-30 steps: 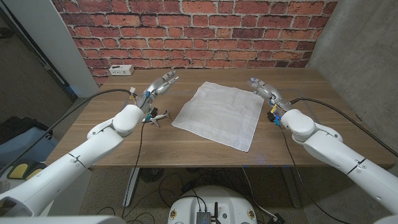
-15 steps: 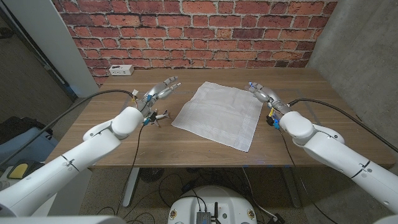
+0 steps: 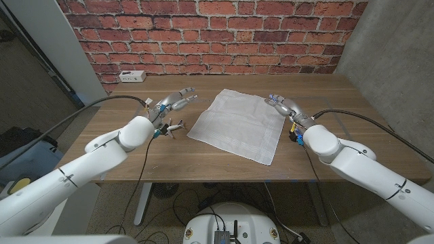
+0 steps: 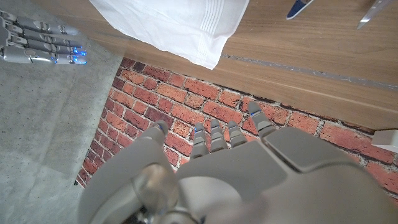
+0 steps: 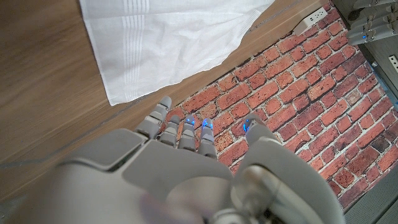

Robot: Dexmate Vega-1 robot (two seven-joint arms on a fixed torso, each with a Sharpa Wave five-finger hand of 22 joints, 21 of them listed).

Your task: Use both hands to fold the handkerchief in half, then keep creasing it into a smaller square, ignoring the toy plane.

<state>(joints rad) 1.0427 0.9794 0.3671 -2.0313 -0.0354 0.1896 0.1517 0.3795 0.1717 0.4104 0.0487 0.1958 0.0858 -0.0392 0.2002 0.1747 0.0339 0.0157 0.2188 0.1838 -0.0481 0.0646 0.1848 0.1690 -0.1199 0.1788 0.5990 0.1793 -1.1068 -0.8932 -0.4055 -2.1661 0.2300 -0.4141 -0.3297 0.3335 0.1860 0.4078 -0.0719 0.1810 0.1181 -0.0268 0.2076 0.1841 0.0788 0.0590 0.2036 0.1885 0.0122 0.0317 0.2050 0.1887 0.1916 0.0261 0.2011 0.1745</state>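
Observation:
The white handkerchief lies spread flat as a tilted square in the middle of the wooden table. My left hand hovers just left of the cloth's far corner, fingers stretched out and apart, holding nothing. My right hand hovers at the cloth's right corner, fingers also extended and empty. The small toy plane sits on the table under my left forearm, left of the cloth. The left wrist view shows the handkerchief beyond my left hand. In the right wrist view the handkerchief lies ahead of my right hand.
A white power strip rests at the table's back left by the brick wall. Black cables run along both arms. Bare wood surrounds the cloth on all sides.
Both hands have drifted inward and slightly lower, closing on the handkerchief's far corners. The cloth and the plane have not moved.

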